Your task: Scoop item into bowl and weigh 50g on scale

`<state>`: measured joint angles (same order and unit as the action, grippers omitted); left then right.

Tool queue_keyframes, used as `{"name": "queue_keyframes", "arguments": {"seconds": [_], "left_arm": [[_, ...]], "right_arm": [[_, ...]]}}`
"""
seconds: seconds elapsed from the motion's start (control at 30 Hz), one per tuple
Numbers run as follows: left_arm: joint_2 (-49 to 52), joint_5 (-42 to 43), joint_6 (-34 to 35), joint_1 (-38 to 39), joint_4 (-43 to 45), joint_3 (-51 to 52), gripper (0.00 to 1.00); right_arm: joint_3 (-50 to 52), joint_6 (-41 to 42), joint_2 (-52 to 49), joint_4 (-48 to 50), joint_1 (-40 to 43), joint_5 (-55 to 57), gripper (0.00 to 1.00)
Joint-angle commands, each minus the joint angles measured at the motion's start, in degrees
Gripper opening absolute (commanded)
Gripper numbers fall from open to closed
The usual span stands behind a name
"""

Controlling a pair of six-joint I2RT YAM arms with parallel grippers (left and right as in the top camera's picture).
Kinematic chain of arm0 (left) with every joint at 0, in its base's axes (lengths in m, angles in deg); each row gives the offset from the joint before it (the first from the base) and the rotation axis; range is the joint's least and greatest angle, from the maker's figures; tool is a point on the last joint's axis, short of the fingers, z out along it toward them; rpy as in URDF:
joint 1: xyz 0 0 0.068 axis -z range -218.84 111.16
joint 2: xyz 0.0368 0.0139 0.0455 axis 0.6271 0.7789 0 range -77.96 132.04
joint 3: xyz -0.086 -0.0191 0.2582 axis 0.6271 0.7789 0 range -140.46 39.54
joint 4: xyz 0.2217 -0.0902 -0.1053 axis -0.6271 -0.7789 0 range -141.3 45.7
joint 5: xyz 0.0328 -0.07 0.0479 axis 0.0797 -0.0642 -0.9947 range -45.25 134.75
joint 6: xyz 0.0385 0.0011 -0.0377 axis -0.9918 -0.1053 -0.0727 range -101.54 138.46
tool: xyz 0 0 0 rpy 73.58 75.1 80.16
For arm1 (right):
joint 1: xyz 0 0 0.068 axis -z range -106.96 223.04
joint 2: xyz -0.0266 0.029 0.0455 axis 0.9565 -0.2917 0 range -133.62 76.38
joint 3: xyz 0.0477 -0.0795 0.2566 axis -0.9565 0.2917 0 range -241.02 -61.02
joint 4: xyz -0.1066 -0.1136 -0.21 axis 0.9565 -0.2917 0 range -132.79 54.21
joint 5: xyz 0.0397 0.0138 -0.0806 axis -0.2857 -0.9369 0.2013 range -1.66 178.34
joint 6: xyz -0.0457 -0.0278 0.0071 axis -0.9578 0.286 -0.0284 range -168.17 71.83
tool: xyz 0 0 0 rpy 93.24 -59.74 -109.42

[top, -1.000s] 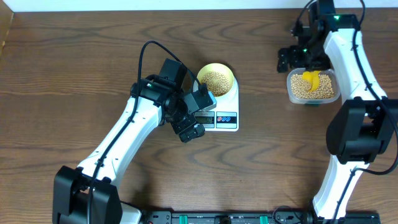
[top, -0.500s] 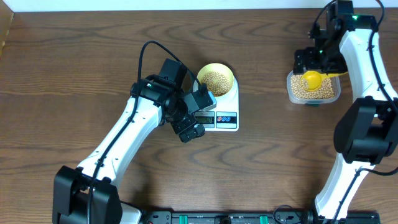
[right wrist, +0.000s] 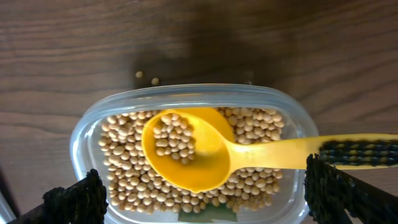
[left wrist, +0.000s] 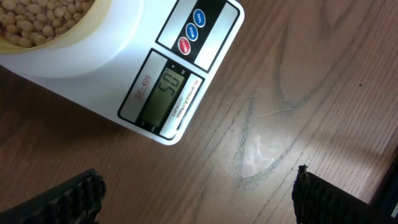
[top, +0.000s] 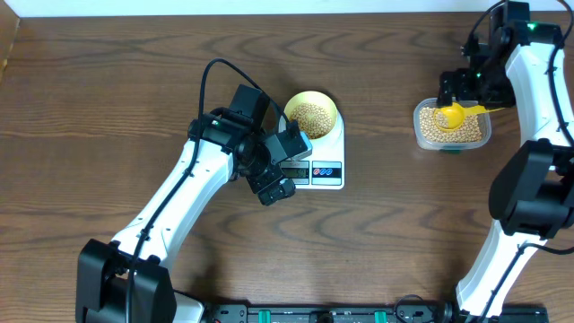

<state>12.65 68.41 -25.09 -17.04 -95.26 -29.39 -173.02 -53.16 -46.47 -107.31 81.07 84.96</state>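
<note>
The pale-yellow bowl (top: pixel 311 115) holds tan beans (top: pixel 311 117) and stands on the white scale (top: pixel 328 151). In the left wrist view the scale (left wrist: pixel 124 62) has a lit display (left wrist: pixel 166 92), and the bowl's rim (left wrist: pixel 74 34) shows at top left. My left gripper (top: pixel 287 168) (left wrist: pixel 199 205) hovers open beside the scale's front edge, with only bare table between its fingers. My right gripper (top: pixel 468 93) (right wrist: pixel 205 199) hangs open over the clear tub (top: pixel 452 126) (right wrist: pixel 84 134) of beans (right wrist: pixel 249 186). A yellow scoop (top: pixel 451 114) (right wrist: pixel 186 149) with a few beans lies in the tub, handle pointing right.
Two stray beans (right wrist: pixel 146 76) lie on the wood just beyond the tub. The table's back edge (top: pixel 269 9) runs along the top. A black rail (top: pixel 323 314) runs along the front edge between the arm bases.
My right gripper has moved to the right, from the tub's left side to over the tub, leaving more of the scoop in sight. The left arm, bowl and scale have not moved.
</note>
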Motion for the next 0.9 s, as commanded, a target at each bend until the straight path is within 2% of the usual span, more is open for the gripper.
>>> {"name": "queue_keyframes", "arguments": {"seconds": [0.0, 0.87], "left_arm": [[0.37, 0.31, -0.35, -0.26, -0.13, 0.13, 0.98], [0.37, 0.31, -0.37, -0.24, -0.13, 0.13, 0.98]], "right_arm": [[-0.37, -1.14, -0.22, 0.5, 0.7, 0.31, 0.99], [-0.37, -1.07, -0.22, 5.07, 0.55, -1.46, 0.99]]}}
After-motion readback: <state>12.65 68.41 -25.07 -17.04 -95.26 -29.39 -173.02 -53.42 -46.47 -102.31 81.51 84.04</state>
